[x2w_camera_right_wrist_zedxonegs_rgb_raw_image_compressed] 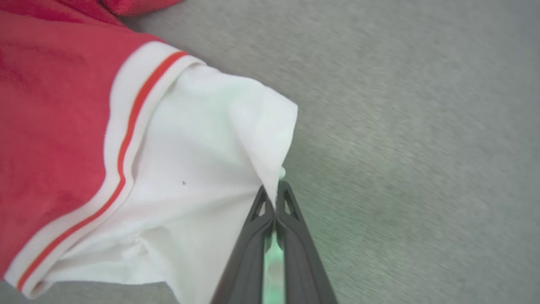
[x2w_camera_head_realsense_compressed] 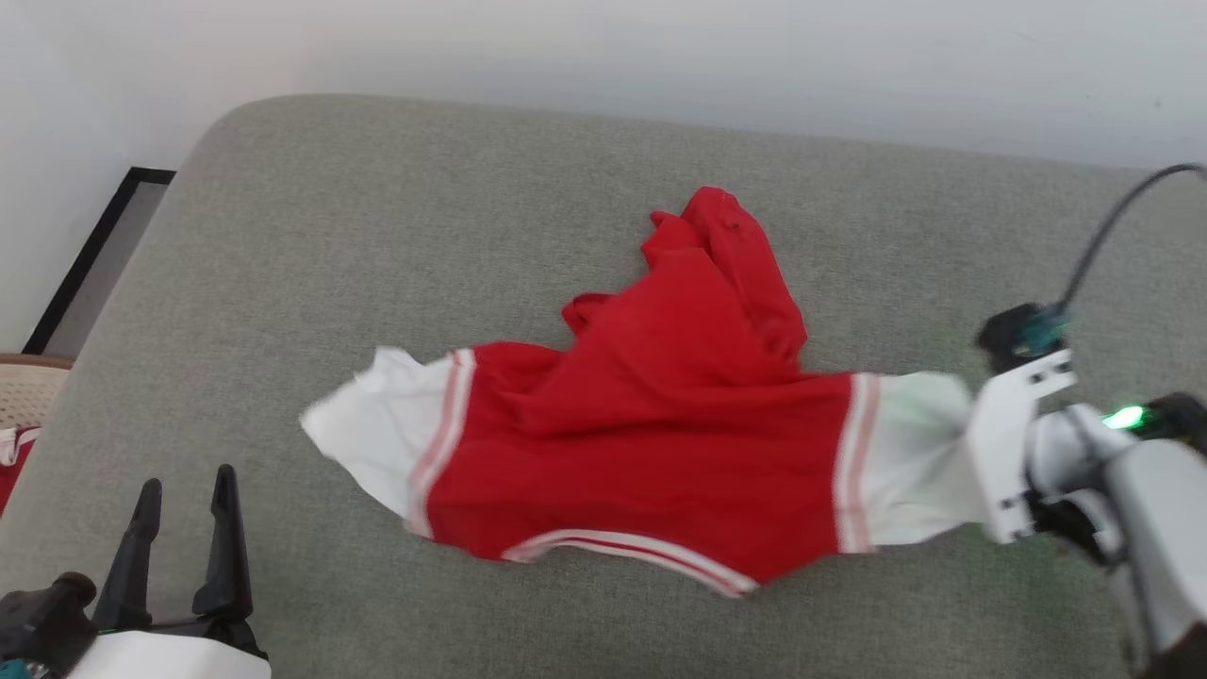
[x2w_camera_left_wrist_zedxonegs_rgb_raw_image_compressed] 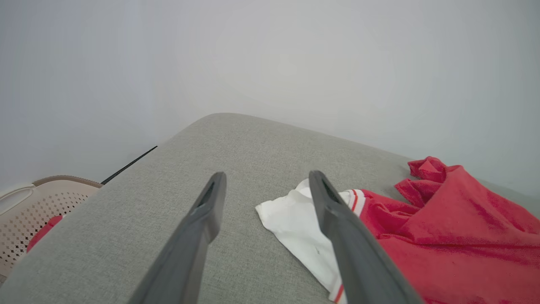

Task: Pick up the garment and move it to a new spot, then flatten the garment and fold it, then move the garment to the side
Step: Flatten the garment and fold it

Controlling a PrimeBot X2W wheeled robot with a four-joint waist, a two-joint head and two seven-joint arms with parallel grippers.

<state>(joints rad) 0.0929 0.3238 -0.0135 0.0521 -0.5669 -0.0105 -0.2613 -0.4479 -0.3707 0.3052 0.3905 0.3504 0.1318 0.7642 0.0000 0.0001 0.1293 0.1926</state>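
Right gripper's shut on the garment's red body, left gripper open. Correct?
No. The right gripper is shut on the white sleeve end of the garment, not its red body; the right wrist view shows it. The left gripper is open.

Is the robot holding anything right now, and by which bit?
Yes. The right gripper has its jaws shut on the garment, pinching the edge of one white sleeve end. The left gripper is open and empty.
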